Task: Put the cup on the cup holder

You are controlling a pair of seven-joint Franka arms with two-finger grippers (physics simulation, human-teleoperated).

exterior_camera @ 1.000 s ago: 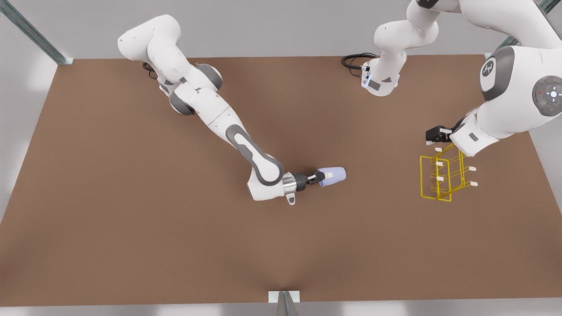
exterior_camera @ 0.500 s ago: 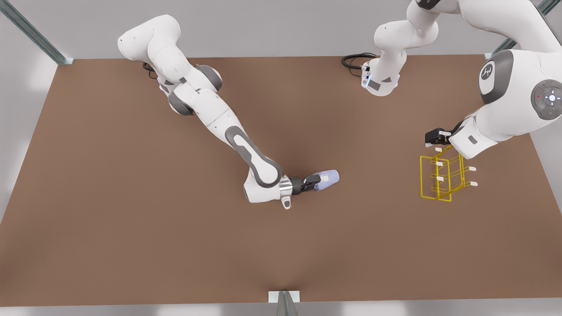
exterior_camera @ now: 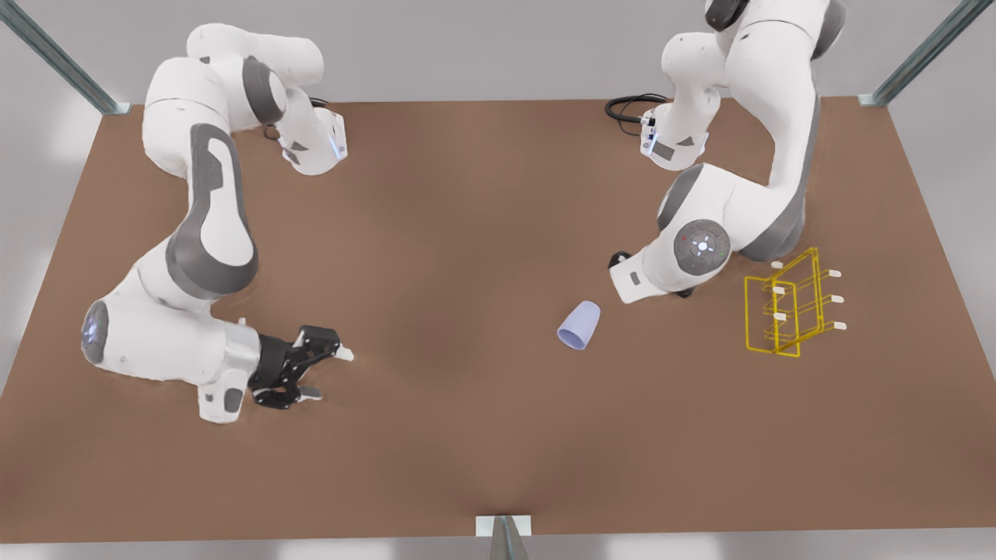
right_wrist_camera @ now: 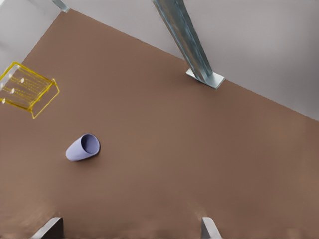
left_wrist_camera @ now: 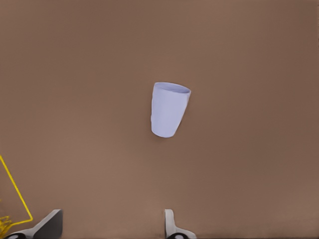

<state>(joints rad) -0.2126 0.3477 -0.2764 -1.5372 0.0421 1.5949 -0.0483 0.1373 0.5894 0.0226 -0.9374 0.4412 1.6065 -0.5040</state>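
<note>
Released and dropped since half a second ago: cup [exterior_camera: 580, 325] now on its side on the brown surface [exterior_camera: 467, 435], free of both hands. Pulled well back toward the front view's left: right hand [exterior_camera: 331, 375], fingers spread wide, holding nothing, touching nothing. Swung in over the cup from the front view's right: left hand [left_wrist_camera: 112, 219], fingers [left_wrist_camera: 50, 225] wide apart, empty, above the cup. Cup holder [exterior_camera: 782, 311] upright on the surface, well apart from the cup, just beside the left arm's elbow. Black cable [exterior_camera: 629, 106] coiled at the far edge.
</note>
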